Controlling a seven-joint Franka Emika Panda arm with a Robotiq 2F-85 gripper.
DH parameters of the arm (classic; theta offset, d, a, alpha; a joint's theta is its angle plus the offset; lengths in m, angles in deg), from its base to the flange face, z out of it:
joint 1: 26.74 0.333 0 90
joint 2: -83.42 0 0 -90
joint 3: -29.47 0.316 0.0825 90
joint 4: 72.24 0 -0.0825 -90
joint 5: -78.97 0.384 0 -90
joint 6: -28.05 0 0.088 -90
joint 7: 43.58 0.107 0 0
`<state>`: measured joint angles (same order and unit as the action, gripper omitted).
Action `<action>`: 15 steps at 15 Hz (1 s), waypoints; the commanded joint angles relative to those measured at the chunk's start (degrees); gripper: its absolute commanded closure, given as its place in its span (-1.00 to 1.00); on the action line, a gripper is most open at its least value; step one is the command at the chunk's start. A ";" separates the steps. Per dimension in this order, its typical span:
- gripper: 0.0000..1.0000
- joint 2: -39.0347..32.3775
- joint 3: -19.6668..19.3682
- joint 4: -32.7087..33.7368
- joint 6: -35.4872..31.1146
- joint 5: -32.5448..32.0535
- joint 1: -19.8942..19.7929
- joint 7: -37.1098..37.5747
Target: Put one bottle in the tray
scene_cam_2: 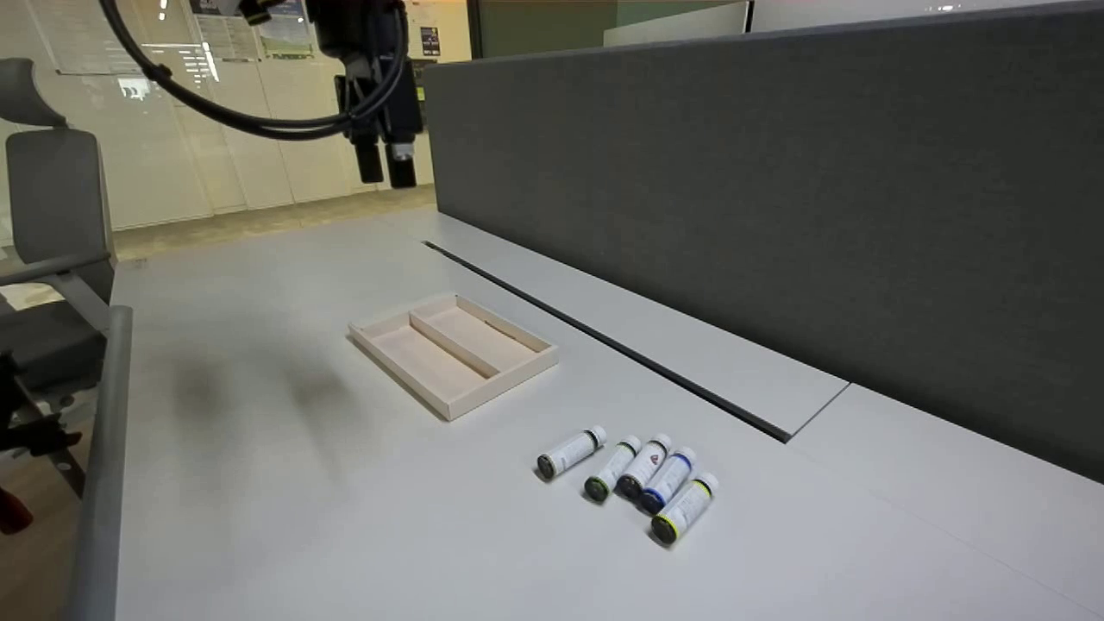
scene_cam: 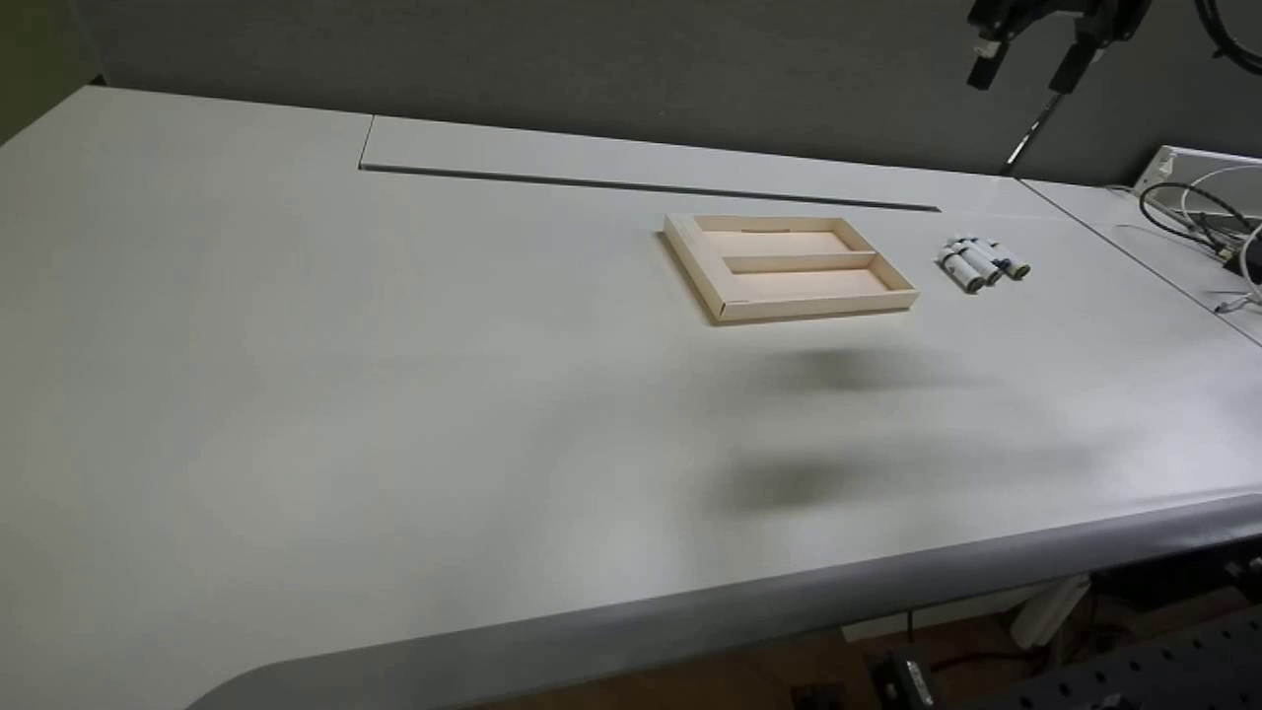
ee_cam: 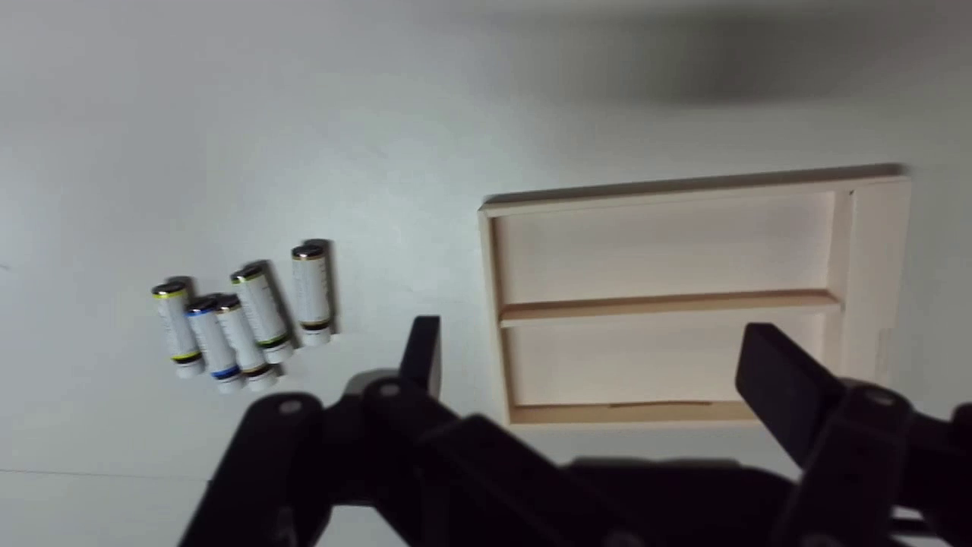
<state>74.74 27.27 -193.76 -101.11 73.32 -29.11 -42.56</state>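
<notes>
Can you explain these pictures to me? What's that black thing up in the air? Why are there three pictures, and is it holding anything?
That's a robot's hand, with two dark fingers for pinching things. All three pictures show the same moment. Two come from cameras standing outside the robot, so you see the hand up in the air in both exterior views. The wrist view comes from a camera on the robot's own wrist, so the fingers look really big there. On the table lie five small whitish bottles, each with a dark end, beside a light wooden tray that a bar splits into two parts. The hand is open and holds nothing. Its job is to put one bottle in the tray.
</notes>
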 commanded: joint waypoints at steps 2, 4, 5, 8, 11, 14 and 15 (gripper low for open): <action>-1.00 -0.60 -5.50 4.79 -1.85 -2.16 -4.52 0.90; -1.00 -3.83 -7.21 6.95 -5.63 -5.68 -5.84 -0.89; -1.00 -6.23 -8.05 8.46 -7.23 -8.58 -6.29 -1.49; -1.00 -13.38 -7.43 15.08 -5.33 -7.08 -8.37 -10.00; -1.00 -12.87 -6.87 12.95 -5.79 -4.88 -8.71 -12.66; -1.00 -14.96 -6.45 14.21 -5.91 -4.31 -8.95 -13.79; -1.00 -14.70 -6.50 14.11 -5.91 -4.33 -8.95 -13.79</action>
<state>60.05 20.55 -179.80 -107.23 69.08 -37.86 -56.37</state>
